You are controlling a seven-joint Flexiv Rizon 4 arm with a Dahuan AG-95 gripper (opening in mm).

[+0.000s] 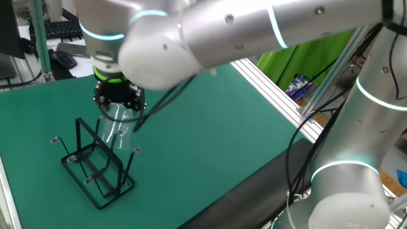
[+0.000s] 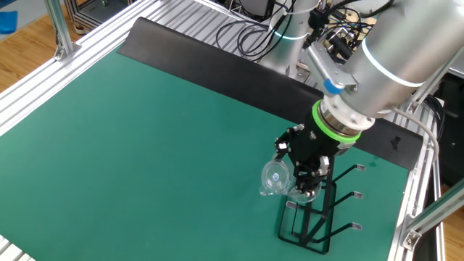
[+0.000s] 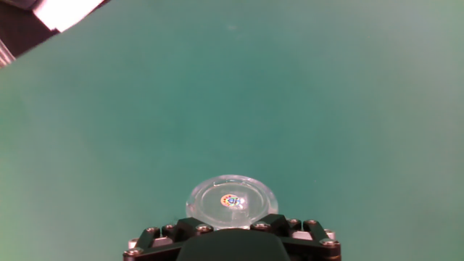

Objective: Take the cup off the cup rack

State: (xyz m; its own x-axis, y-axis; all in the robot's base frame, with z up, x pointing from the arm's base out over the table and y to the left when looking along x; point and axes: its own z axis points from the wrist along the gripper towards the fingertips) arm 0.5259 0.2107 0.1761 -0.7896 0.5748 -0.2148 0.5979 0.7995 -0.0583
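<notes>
cup [image 2: 276, 177] clamped in your gripper [image 2: 307, 176], jaws closed on its body, base jutting ahead of them | cup rack [image 2: 319, 214] just below jaws | glass: light, rigid, slick, breakable; grip the wall, squeeze gently, lift clear of pegs

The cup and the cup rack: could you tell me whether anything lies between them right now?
Nothing separate: in one fixed view the cup, held by the gripper, overlaps the cup rack; whether a peg remains inside it cannot be told.
</notes>
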